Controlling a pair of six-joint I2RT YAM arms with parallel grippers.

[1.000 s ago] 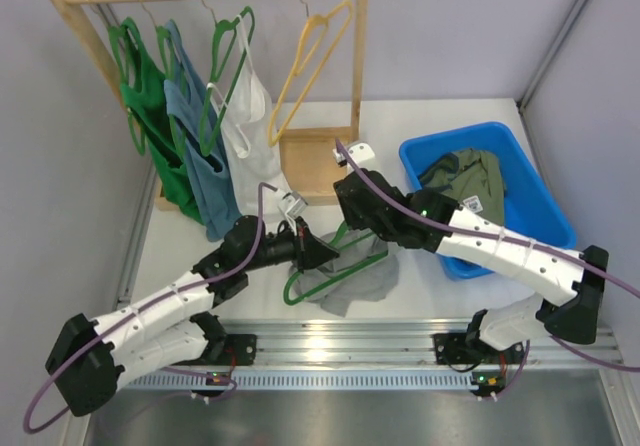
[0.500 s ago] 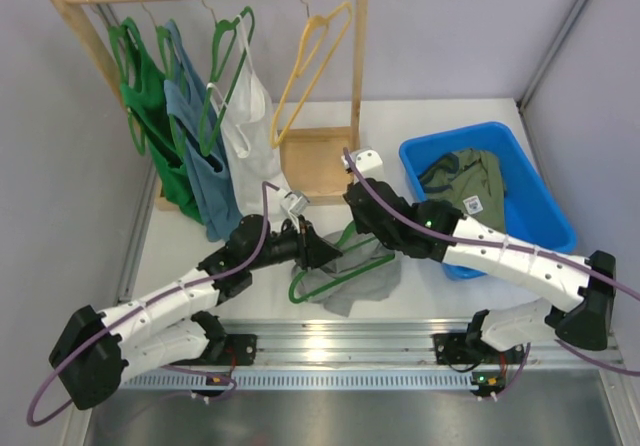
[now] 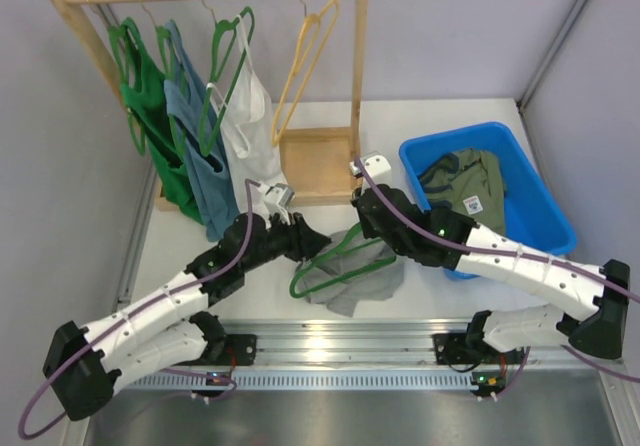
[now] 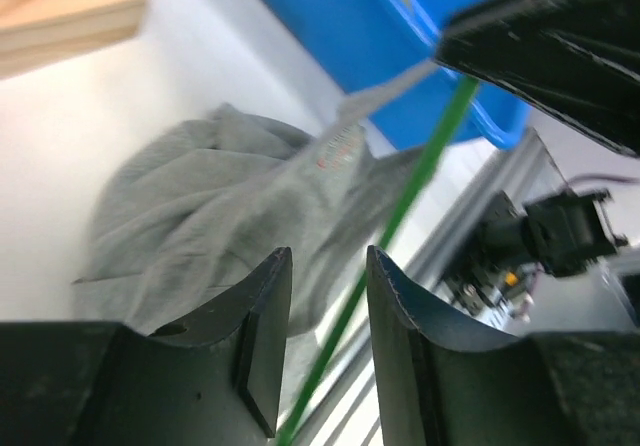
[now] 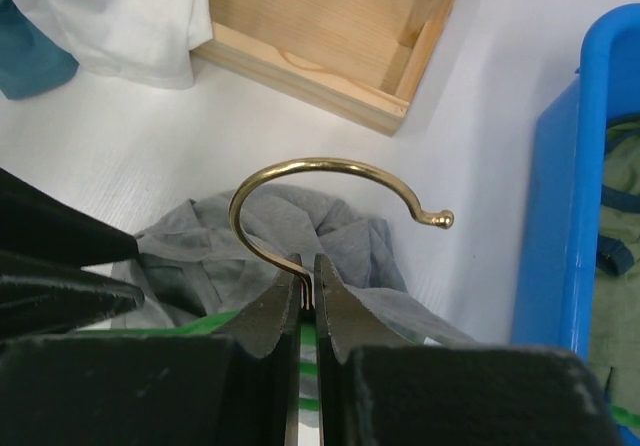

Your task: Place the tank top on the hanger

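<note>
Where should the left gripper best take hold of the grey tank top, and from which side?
Probably the bunched left edge of the tank top, approached low from the left by the left gripper. The cloth stands up in folds there, whereas the right gripper, shut on the hanger, crowds the other side.

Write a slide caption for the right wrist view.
Right gripper clamps the green hanger by its brass hook above the crumpled grey tank top.
</note>
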